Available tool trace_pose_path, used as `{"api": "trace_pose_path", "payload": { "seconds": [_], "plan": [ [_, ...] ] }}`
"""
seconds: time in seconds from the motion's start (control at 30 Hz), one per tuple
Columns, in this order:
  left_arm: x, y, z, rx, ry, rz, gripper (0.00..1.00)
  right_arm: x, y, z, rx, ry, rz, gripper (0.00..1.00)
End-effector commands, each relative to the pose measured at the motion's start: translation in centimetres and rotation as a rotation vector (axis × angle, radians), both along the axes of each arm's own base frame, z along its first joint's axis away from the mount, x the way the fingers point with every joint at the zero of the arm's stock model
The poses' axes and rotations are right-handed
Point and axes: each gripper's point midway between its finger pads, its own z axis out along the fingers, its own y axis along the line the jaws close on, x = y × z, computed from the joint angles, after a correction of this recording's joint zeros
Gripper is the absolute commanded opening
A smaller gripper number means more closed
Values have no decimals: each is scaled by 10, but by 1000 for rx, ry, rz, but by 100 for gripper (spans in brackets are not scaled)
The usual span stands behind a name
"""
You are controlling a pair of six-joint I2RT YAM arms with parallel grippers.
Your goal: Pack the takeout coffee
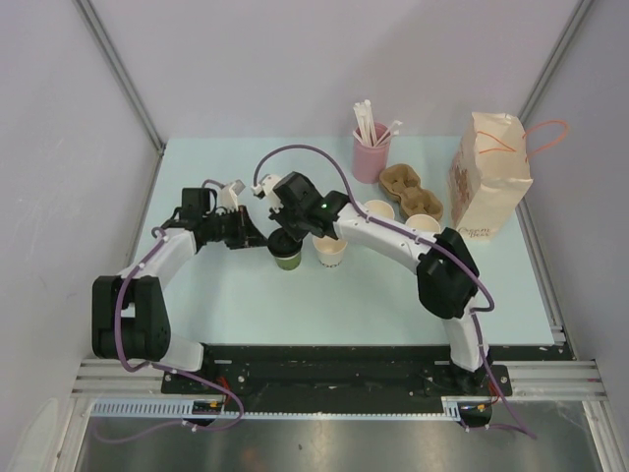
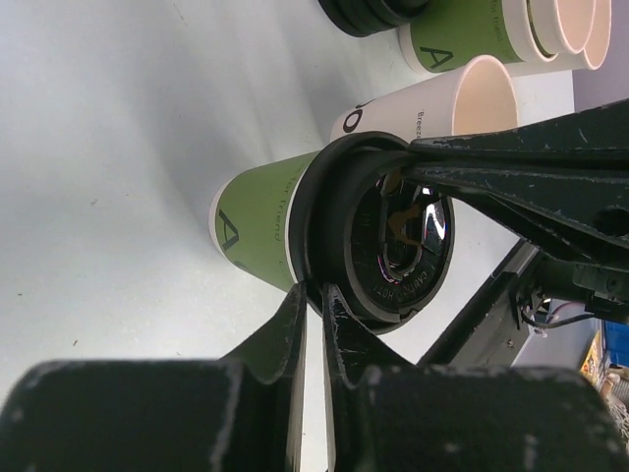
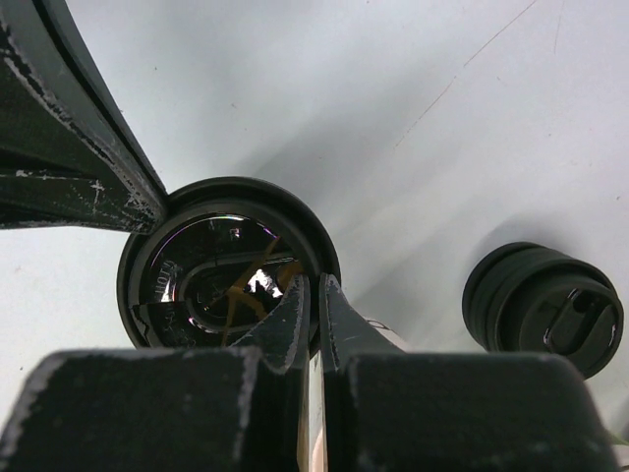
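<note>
Pale matte desk (image 1: 393, 305): green cup (image 2: 260, 216) pressed at its lid from two sides.
Left end effector (image 2: 314, 300) is closed to a narrow slit on the rim of the round, glossy black lid (image 2: 393, 236). Right end effector (image 3: 313, 290) is fully closed on the opposite side of that rim. The lidded cup, a tapered paper cylinder, stands upright near desk centre, long axis vertical. The open-mouthed white cup (image 1: 330, 251) stands just beside it.
</note>
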Motion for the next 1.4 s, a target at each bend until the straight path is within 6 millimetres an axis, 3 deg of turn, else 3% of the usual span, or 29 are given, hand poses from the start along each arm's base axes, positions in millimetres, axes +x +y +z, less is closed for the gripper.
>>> {"api": "trace_pose_path", "payload": {
  "seconds": [0.0, 0.2, 0.3, 0.4, 0.5, 0.77, 0.93, 1.13, 1.37],
  "plan": [
    [-31, 11, -52, 117, 151, 0, 10, -19, -1, -4, 32, 26, 3, 0],
    [-38, 6, -64, 168, 160, -42, 5, -26, 0, -12, 65, 36, 8, 0],
    [-36, -2, -56, 156, 132, -68, 5, -26, 7, -3, 76, 16, 27, 0],
    [-29, -4, -37, 144, 71, -65, 6, -27, 13, 3, 73, 5, 40, 19],
    [-25, -1, -29, 164, 28, -52, 6, -21, 12, 6, 69, -13, 17, 29],
    [-17, 1, 3, 167, -91, -37, 9, -8, 20, 28, 88, -42, 8, 34],
    [-16, -1, 13, 154, -120, -42, 12, 1, 12, 31, 81, -19, 7, 39],
    [-14, -7, 27, 108, -132, -51, 15, 6, 11, 35, 124, 33, 32, 49],
    [-12, -7, 29, 100, -128, -42, 22, 10, 12, 57, 182, 41, 45, 66]
  ]
}}
